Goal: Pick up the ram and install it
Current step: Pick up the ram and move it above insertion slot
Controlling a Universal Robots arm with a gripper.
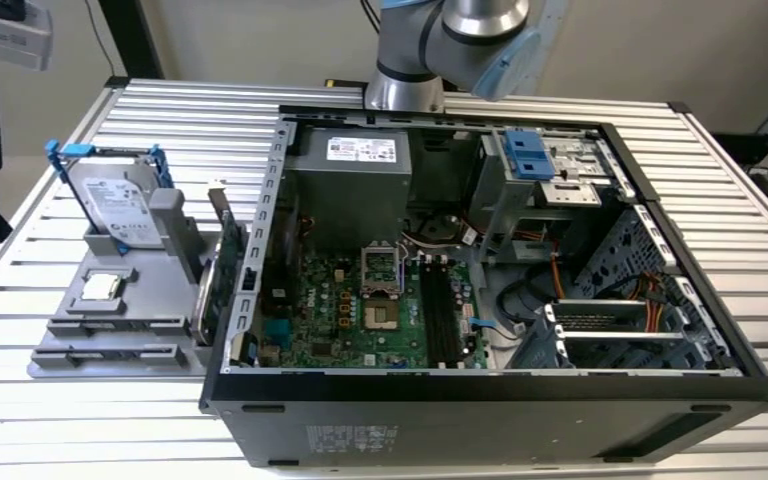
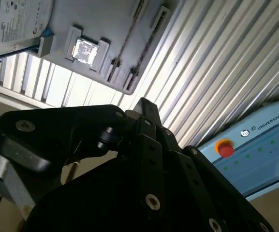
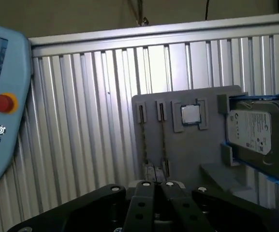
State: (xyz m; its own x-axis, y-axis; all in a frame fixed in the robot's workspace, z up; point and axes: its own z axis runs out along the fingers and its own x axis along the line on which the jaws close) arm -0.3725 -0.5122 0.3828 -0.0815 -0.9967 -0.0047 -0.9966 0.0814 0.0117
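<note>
**Ram (image 3: 162, 140) in holder (image 3: 187, 150), not gripped**

Gripper (image 3: 156, 184) pressed together, pinching nothing, poised above grey holder on ribbed table (image 3: 81, 121). Ram on edge in holder slot next to CPU chip (image 3: 191, 114). Holder just beside open PC case (image 1: 491, 385), on exterior view's left.

We note the arm (image 1: 454, 40) cut off by the exterior view's top edge. In the first wrist view, the picture's edge cuts the hard drive (image 3: 257, 133) and the pincer (image 3: 154, 198). The ram (image 3: 163, 140) stands edge-on, its faces hidden.
</note>
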